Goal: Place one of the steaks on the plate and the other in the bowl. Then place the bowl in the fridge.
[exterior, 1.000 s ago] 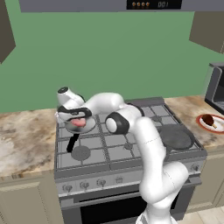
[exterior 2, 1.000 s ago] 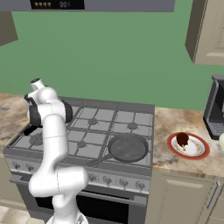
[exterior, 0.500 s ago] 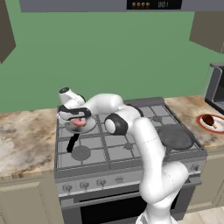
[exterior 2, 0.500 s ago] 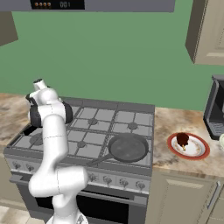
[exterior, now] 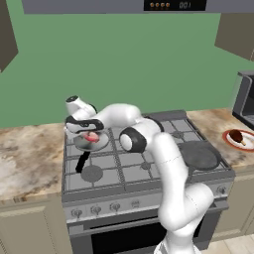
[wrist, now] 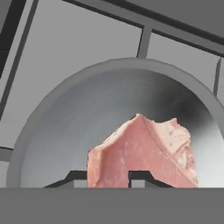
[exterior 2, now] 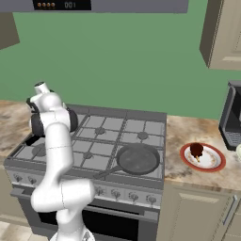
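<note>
The pale pink steak [exterior: 92, 136] [wrist: 144, 153] lies in a small grey pan [exterior: 94, 144] [wrist: 52, 113] on the stove's rear left burner. My gripper [exterior: 90, 133] [wrist: 107, 180] reaches down into that pan, and its two dark fingertips [wrist: 72, 178] press against the steak's near edge from both sides. The dark brown steak [exterior 2: 196, 149] [exterior: 236, 135] rests on the red-rimmed plate [exterior 2: 210, 161] [exterior: 232, 140] on the counter right of the stove. A pale sliver [exterior 2: 238, 150] at the right border may be the bowl. The fridge is out of view.
A larger dark pan [exterior 2: 138, 159] [exterior: 199, 156] sits on the front right burner, handle toward the front. The small pan's black handle [exterior: 82, 160] points at the stove front. A dark appliance [exterior 2: 233, 122] stands behind the plate. Marble counter [exterior: 27, 154] flanks the stove.
The jaws have closed from wide open onto the pink steak in the pan. The gripper has risen slightly, and the pink steak has shifted and tilted with it; the dark steak has stayed in place.
</note>
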